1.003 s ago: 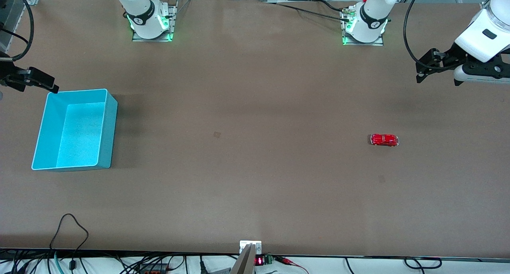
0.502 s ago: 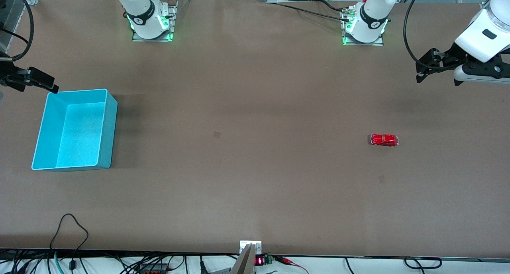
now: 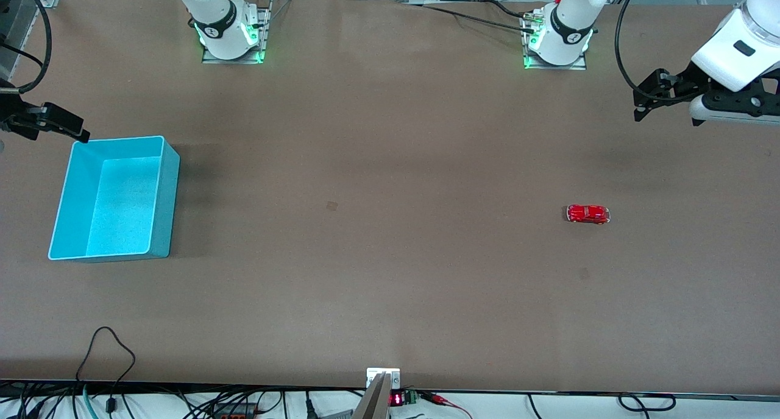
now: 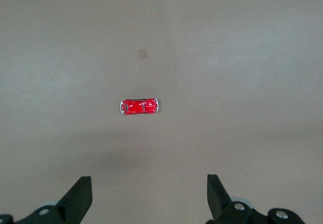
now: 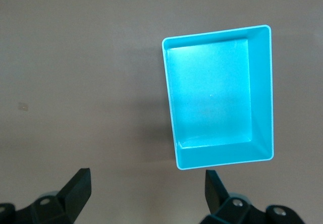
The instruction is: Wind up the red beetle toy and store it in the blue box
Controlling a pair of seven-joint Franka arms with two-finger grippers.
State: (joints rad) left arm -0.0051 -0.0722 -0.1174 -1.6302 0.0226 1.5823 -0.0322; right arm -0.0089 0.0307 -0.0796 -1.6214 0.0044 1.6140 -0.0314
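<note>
The red beetle toy stands on its wheels on the bare table toward the left arm's end; it also shows in the left wrist view as the toy. My left gripper hangs open high over the table, well apart from the toy, with nothing between its fingers. The blue box sits at the right arm's end, and nothing lies inside the box. My right gripper is open and holds nothing, in the air just off one short end of the box.
The brown table top stretches wide between toy and box. Two small darker marks, one and another, show on it. Both arm bases stand along the edge farthest from the camera. Cables lie at the near edge.
The left arm's hand has drifted slightly, away from the toy. The toy, the box and the right arm have not moved.
</note>
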